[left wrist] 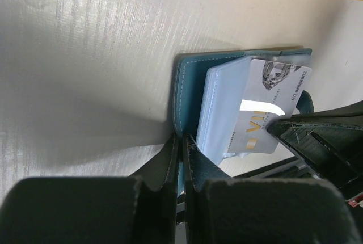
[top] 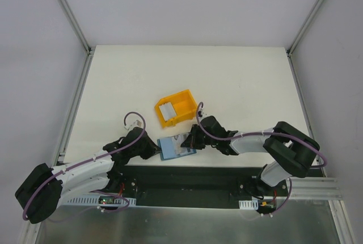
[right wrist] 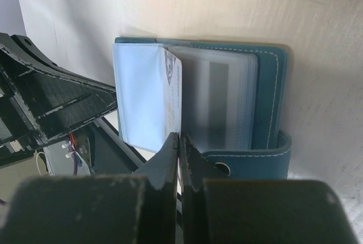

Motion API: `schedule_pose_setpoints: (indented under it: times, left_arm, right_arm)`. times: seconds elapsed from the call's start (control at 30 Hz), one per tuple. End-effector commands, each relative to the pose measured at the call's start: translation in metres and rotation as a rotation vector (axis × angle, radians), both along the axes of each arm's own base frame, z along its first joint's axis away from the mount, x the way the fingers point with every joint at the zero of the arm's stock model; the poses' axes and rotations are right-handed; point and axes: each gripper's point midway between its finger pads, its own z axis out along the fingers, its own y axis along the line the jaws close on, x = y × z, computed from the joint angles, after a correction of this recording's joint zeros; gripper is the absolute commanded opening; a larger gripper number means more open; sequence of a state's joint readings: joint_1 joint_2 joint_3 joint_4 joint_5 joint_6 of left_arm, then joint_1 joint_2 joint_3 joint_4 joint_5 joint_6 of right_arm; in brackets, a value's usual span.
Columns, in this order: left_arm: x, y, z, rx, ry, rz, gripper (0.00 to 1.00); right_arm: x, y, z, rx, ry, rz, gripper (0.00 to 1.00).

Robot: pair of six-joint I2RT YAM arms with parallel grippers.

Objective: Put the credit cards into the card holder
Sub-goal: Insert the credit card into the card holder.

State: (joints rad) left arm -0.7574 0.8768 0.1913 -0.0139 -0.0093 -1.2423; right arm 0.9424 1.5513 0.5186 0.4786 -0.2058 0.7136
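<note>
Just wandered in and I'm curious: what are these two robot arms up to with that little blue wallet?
They are loading a card into it. The left gripper pinches the edge of the open blue card holder to steady it. The right gripper grips a credit card by its edge, its far end among the clear sleeves, not fully in. What looks like another card lies in the yellow bin behind.

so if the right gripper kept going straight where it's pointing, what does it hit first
The right gripper is shut on the credit card, so straight ahead it would likely drive that card into the open card holder, between its pocket pages; depth is unclear.
</note>
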Motion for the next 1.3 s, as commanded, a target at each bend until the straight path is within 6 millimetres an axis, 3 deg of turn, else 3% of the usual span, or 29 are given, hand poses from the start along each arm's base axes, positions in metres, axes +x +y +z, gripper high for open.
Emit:
schedule_pose_setpoints:
  times: [0.0, 0.47, 0.63, 0.9, 1.03, 1.1, 1.27]
  left_arm:
    - [-0.016, 0.019, -0.024, 0.086, 0.079, 0.009, 0.00]
    - [-0.013, 0.017, -0.022, 0.087, 0.078, 0.008, 0.00]
    - [-0.015, 0.018, -0.024, 0.087, 0.080, 0.009, 0.00]
    - [-0.015, 0.018, -0.023, 0.090, 0.082, 0.005, 0.00]
    - [-0.015, 0.018, -0.023, 0.088, 0.082, 0.006, 0.00]
    - [-0.015, 0.018, -0.023, 0.083, 0.078, 0.008, 0.00]
    - [-0.015, 0.018, -0.023, 0.079, 0.071, 0.009, 0.00]
  right_arm:
    - [-0.013, -0.009, -0.016, -0.040, 0.025, 0.024, 0.00]
    - [-0.020, 0.001, -0.016, -0.011, 0.079, 0.045, 0.00]
    - [-0.020, -0.005, -0.016, -0.020, 0.074, 0.025, 0.00]
    - [-0.021, 0.018, -0.017, -0.019, 0.082, 0.055, 0.01]
    - [-0.021, 0.031, -0.014, -0.024, 0.073, 0.075, 0.04]
    - [-0.023, 0.032, -0.015, -0.046, 0.072, 0.086, 0.10]
    - [-0.015, 0.017, -0.006, -0.111, -0.013, 0.064, 0.22]
